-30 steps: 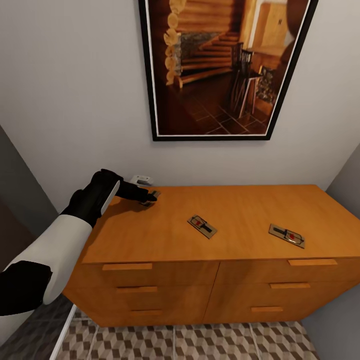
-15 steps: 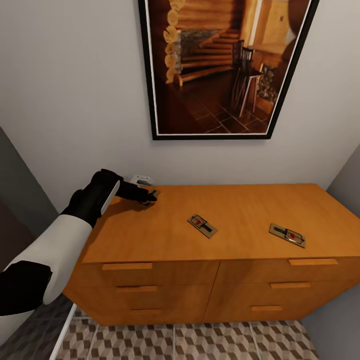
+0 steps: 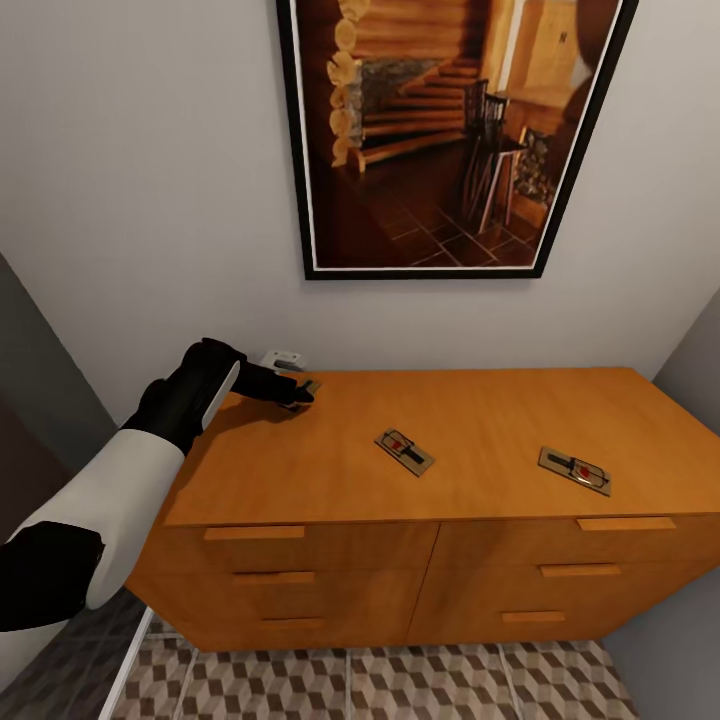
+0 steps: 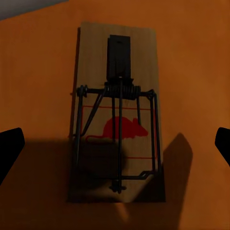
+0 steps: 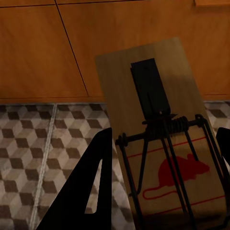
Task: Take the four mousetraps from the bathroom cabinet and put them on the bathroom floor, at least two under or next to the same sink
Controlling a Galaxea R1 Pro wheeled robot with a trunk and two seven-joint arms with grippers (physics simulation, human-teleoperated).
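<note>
Tan wooden mousetrap (image 4: 117, 115) is lying between my left tool's (image 4: 115, 143) wide-spread fingers. My right tool (image 5: 158, 158) is holding another mousetrap (image 5: 160, 139).

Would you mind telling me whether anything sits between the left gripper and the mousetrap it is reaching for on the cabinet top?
Nothing visible does. The left gripper is open directly over the mousetrap, its fingertips on either side, with only bare cabinet top around the board.

We see our black left pincer (image 3: 300, 394) on the low orange-brown wooden cabinet (image 3: 480, 440), over a small tan wooden mousetrap (image 3: 311, 387). Two more flat tan mousetraps (dark metal, red mark) lie to its right: near (image 3: 404, 452), far (image 3: 574, 470).
</note>
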